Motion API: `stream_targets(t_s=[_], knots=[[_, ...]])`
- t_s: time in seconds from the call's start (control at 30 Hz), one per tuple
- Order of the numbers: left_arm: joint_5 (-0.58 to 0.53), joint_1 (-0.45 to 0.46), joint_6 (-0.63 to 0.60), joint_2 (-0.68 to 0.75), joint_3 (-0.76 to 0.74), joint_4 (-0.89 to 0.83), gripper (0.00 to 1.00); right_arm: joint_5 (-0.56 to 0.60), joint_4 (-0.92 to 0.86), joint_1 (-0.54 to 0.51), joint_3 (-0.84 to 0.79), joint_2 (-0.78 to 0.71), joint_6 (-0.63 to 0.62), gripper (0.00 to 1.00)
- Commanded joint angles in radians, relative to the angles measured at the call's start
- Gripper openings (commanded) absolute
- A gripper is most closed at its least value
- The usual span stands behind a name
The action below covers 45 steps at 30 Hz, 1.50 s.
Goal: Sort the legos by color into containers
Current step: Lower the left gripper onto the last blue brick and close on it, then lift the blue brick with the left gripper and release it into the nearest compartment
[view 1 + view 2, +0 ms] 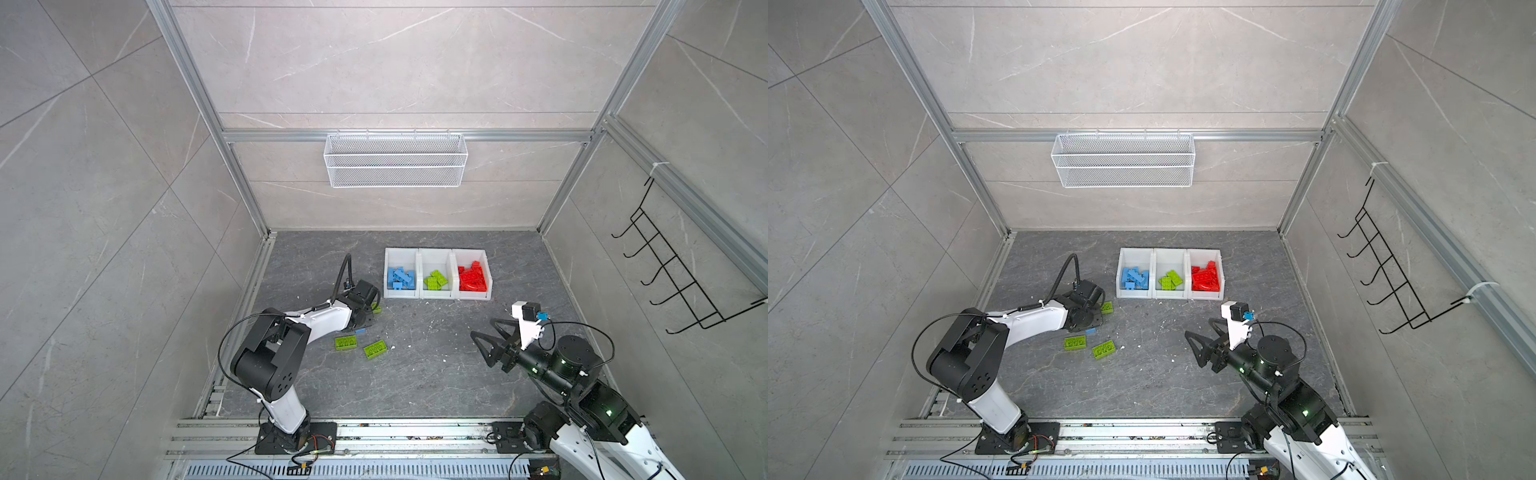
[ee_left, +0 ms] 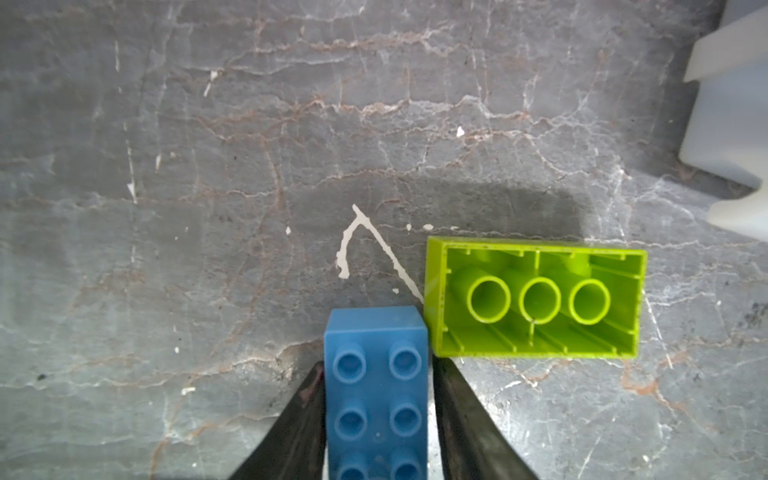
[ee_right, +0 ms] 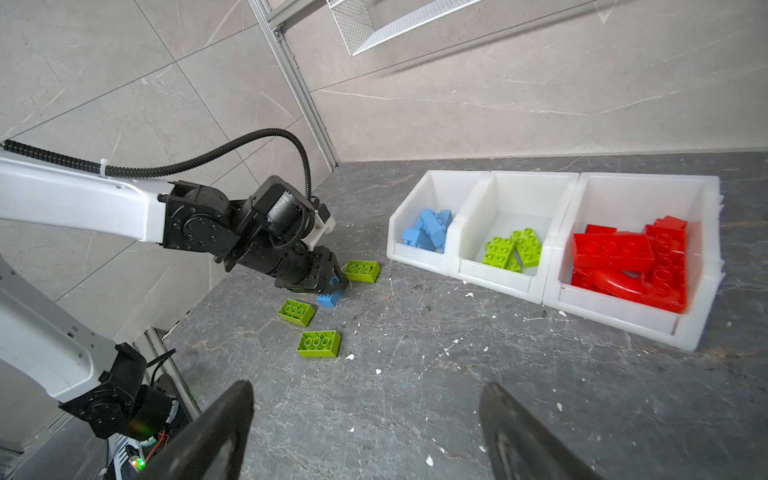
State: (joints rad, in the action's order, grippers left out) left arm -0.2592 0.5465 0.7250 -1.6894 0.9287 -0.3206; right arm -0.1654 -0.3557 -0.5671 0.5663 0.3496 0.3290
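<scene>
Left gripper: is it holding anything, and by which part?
Yes. The left gripper is shut on the blue brick, pinching it across its two long sides. The right gripper is open and holds nothing.

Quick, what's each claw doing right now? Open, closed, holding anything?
Left claw: closed on the blue studded plastic brick.
Right claw: open, holding nothing.

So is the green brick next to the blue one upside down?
Yes, upside down: the green brick shows its hollow underside with three tubes.
</scene>
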Motion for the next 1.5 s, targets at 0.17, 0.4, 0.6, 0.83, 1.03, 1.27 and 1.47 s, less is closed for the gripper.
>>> stream_targets(t_s=[0.17, 0.4, 0.6, 0.83, 1.03, 1.27, 1.47], knots=[[0.023, 0.002, -0.040, 0.064, -0.018, 0.024, 0.25, 0.052, -0.041, -0.002, 0.001, -0.006, -0.002, 0.88], [0.069, 0.006, -0.100, 0.174, 0.047, -0.080, 0.15, 0.086, -0.058, -0.001, 0.004, -0.012, 0.001, 0.89], [0.148, 0.019, -0.176, 0.205, 0.181, -0.118, 0.14, 0.089, -0.067, -0.002, 0.007, -0.008, 0.002, 0.89], [0.214, 0.052, -0.304, -0.009, 0.529, -0.147, 0.14, 0.092, -0.090, -0.002, 0.023, 0.003, 0.001, 0.90], [0.260, 0.049, -0.392, -0.273, 0.842, -0.193, 0.13, 0.101, -0.104, -0.001, 0.029, -0.020, 0.001, 0.90], [0.283, 0.029, -0.435, -0.494, 1.087, -0.240, 0.14, 0.126, -0.135, -0.002, 0.038, -0.036, 0.008, 0.90], [0.316, 0.004, -0.438, -0.548, 1.120, -0.228, 0.21, 0.134, -0.161, -0.001, 0.044, -0.052, 0.017, 0.91]])
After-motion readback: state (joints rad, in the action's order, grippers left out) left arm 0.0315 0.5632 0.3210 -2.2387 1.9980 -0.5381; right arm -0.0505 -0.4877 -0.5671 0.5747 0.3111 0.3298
